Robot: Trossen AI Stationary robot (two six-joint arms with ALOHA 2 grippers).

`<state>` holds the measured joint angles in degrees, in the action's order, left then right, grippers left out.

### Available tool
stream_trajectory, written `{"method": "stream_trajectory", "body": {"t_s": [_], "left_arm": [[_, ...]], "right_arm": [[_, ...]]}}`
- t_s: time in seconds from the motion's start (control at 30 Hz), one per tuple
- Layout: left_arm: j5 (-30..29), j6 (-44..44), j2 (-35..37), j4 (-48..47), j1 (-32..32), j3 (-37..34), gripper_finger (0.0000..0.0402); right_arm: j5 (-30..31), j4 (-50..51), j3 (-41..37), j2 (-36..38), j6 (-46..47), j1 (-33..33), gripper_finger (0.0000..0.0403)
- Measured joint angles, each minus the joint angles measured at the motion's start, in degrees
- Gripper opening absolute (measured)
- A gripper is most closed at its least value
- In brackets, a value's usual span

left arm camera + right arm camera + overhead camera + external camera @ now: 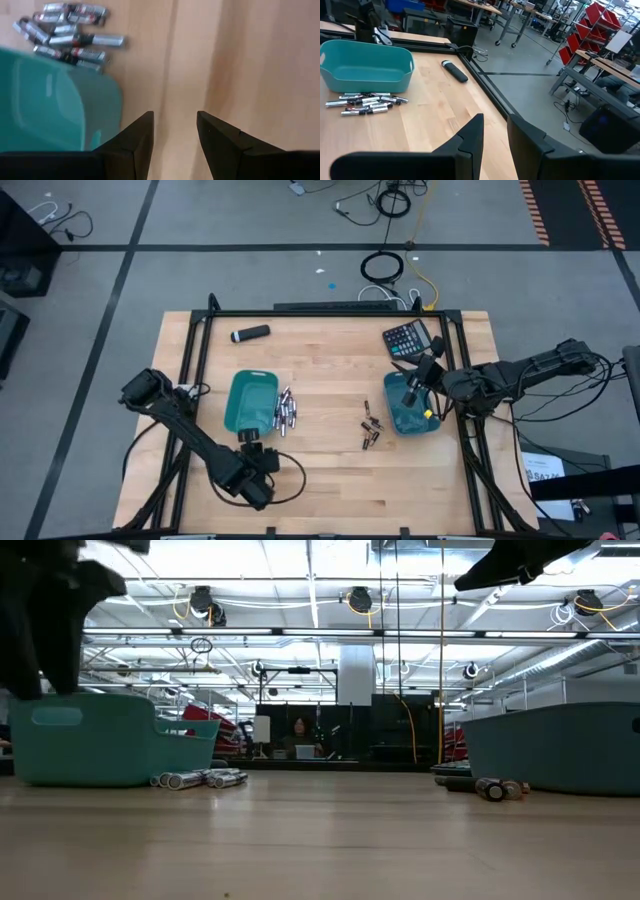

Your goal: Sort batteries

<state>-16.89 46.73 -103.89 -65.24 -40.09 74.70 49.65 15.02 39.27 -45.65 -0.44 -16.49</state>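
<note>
Two piles of batteries wait beside two teal trays, apparently already split by kind.

Left gripper (248, 438) hovers open and empty near the left tray (250, 402) and silvery batteries (283, 412); dark batteries (370, 432) lie beside the right tray (412, 421), with the open, empty right gripper (410, 393) held high nearby.

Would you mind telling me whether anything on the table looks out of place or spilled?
Nothing looks damaged. The batteries lie loose on the wood, not in the trays: a silvery heap beside the left teal tray, and a few dark ones beside the right teal tray.
</note>
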Motion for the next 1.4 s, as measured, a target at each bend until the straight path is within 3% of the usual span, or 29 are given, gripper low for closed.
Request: {"method": "stream_trajectory", "body": {"t_s": [0.5,0.77,0.93,1.07,1.2,1.4], "left_arm": [[5.9,0.4,0.4,-5.2,4.1,-10.2,0.0162],[1.7,0.4,0.8,-11.8,4.2,-14.2,0.0162],[0.3,1.5,4.2,-16.8,4.2,-15.7,0.0162],[0.4,6.5,9.8,-16.2,4.1,-14.1,0.0162],[0.2,11.3,13.5,-12.2,4.1,-9.7,0.0162],[0.3,11.0,8.8,-0.8,7.0,-3.0,0.0162]], "right_arm": [[-0.3,0.3,0.0,0.0,0.1,0.3,0.0077],[-0.5,0.3,0.0,0.0,2.8,0.3,0.0077],[-0.7,0.0,0.0,0.0,9.6,0.3,0.0077],[-5.7,2.4,0.0,0.0,14.7,0.5,0.0077],[-4.2,5.2,-0.1,-0.9,16.5,0.4,0.0077],[-2.3,4.0,-0.1,-5.1,18.3,-2.3,0.0077]]}}
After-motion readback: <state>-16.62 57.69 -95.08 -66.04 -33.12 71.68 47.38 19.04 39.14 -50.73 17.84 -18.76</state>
